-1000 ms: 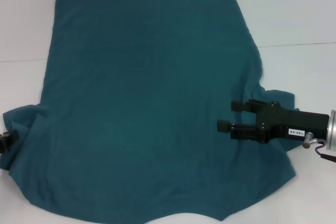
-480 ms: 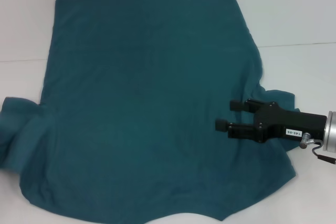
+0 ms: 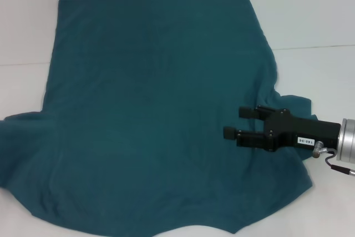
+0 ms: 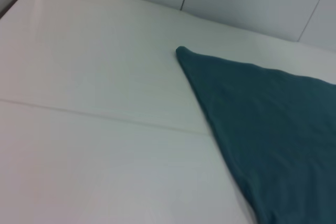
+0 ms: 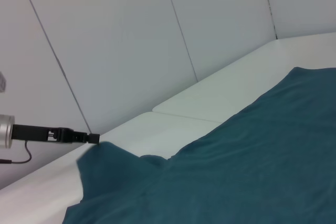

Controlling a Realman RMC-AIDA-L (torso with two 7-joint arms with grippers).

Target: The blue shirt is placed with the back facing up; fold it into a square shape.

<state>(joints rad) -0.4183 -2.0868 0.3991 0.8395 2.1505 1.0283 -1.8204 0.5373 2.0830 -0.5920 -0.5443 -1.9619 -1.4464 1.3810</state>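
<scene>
The blue shirt lies spread flat on the white table and fills most of the head view. My right gripper hovers open over the shirt's right side, near the right sleeve, with nothing between its fingers. In the head view my left gripper is out of sight. The right wrist view shows the left gripper far off at the shirt's raised left sleeve edge, seen side-on. A shirt corner and bare table appear in the left wrist view.
A seam crosses the white table behind the shirt. Bare table lies to the left of the shirt. Grey wall panels stand behind the table's far edge.
The left gripper, at the left sleeve a second ago, has drawn out of the head view, and the sleeve is now held raised and pulled out to the left. The right gripper has crept a little inward over the shirt.
</scene>
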